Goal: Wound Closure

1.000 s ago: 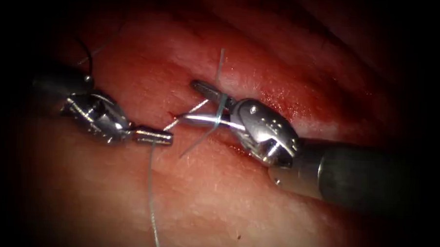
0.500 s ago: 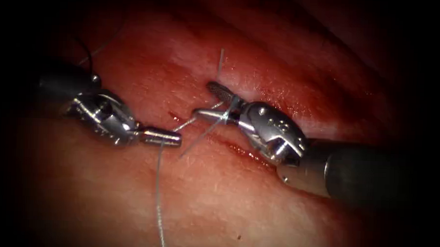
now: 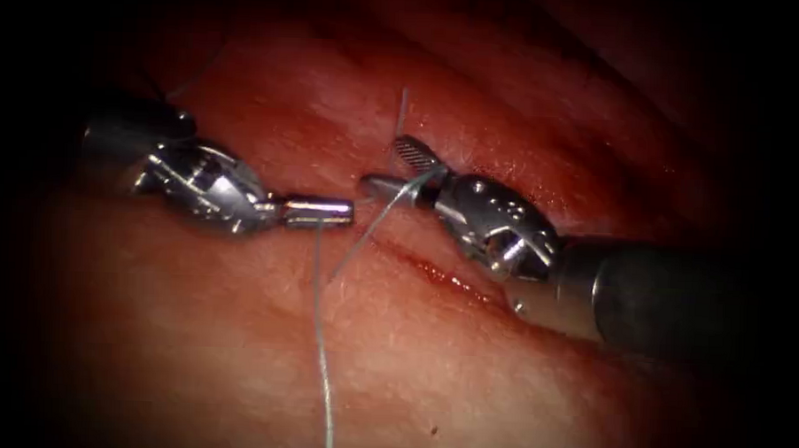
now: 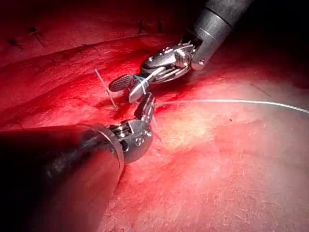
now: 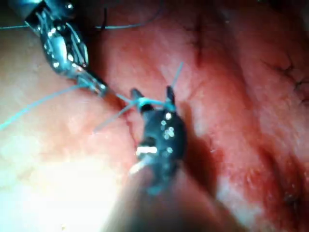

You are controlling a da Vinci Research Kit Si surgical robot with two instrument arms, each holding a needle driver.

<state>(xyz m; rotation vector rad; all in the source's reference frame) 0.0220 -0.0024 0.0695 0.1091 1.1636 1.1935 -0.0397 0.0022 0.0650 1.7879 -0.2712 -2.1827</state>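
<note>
My left tool (image 3: 340,213) sits left of the cut (image 3: 438,271) with its jaws shut on the thread (image 3: 320,336). That thread runs down from the jaws toward the front. My right tool (image 3: 389,167) comes in from the right with its jaws open, one above the other. A short strand of thread (image 3: 391,206) lies across them, one end standing up behind, the other lying on the tissue. In the left wrist view the left tool (image 4: 147,104) is just under the right tool (image 4: 129,87). In the right wrist view the open right tool (image 5: 150,95) has thread draped over both jaws, with the left tool (image 5: 99,87) close by.
Red fluid wets the tissue (image 3: 466,359) along the cut. Earlier dark stitches (image 4: 140,25) sit on the ridge beyond. The long thread (image 4: 241,101) stretches away over pale tissue.
My left tool has moved right, toward the right tool, bringing its thread along. The right tool's jaws have shifted slightly up and right, staying open with thread across them.
</note>
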